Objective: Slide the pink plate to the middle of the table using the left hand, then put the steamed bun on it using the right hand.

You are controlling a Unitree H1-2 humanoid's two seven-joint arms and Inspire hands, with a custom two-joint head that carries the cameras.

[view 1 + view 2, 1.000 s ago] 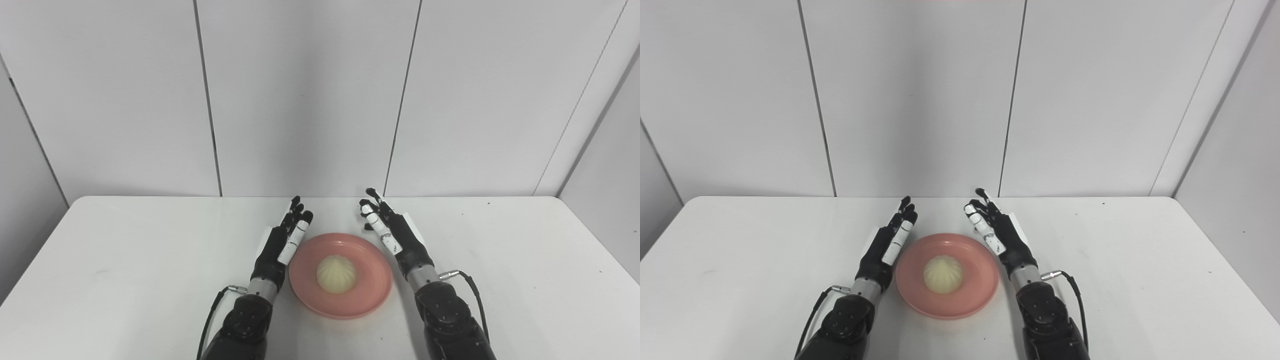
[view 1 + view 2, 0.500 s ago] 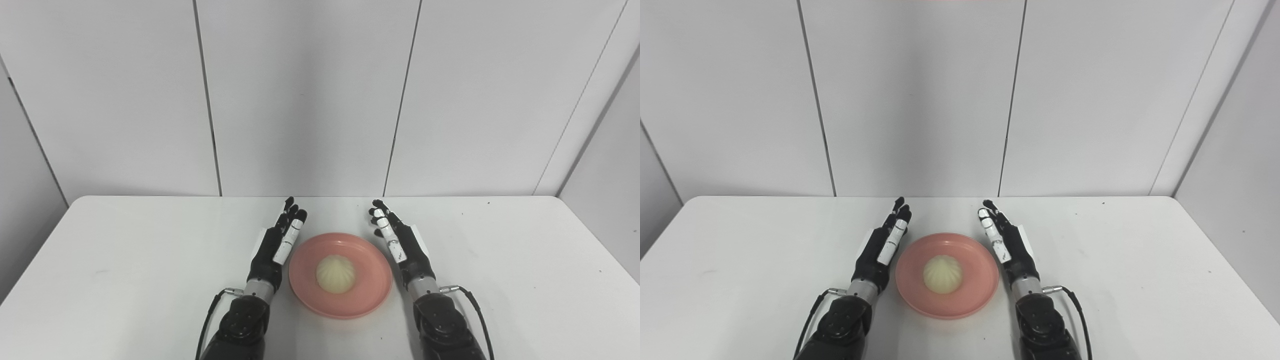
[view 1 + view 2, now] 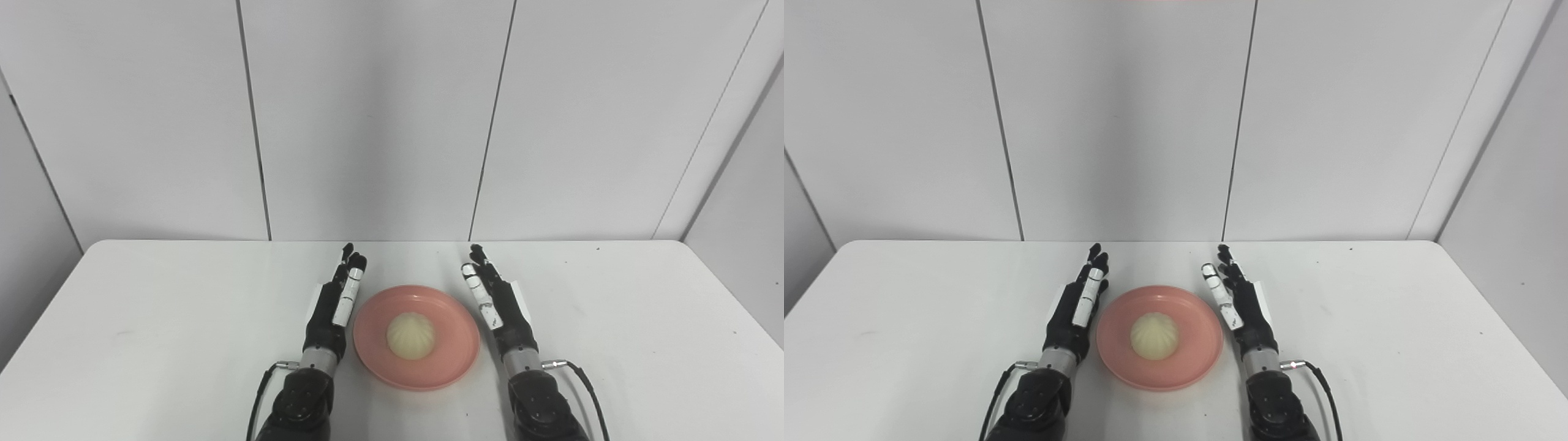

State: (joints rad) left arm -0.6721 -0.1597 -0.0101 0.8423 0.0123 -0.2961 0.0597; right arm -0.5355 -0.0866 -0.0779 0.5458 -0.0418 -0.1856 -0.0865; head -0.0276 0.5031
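pink plate [image 3: 456, 361] sits near the middle of the white table [image 3: 153, 318], toward the near edge. pale steamed bun [image 3: 411, 335] lies in its centre, pleated top up. left hand [image 3: 331, 309] is at the plate's 9 o'clock, just beside the rim, fingers straight and together pointing to 12, holding nothing. right hand [image 3: 503, 306] is at 3 o'clock, just beside the rim, fingers likewise extended, empty. can't tell if either touches the rim. both hands flank the plate.
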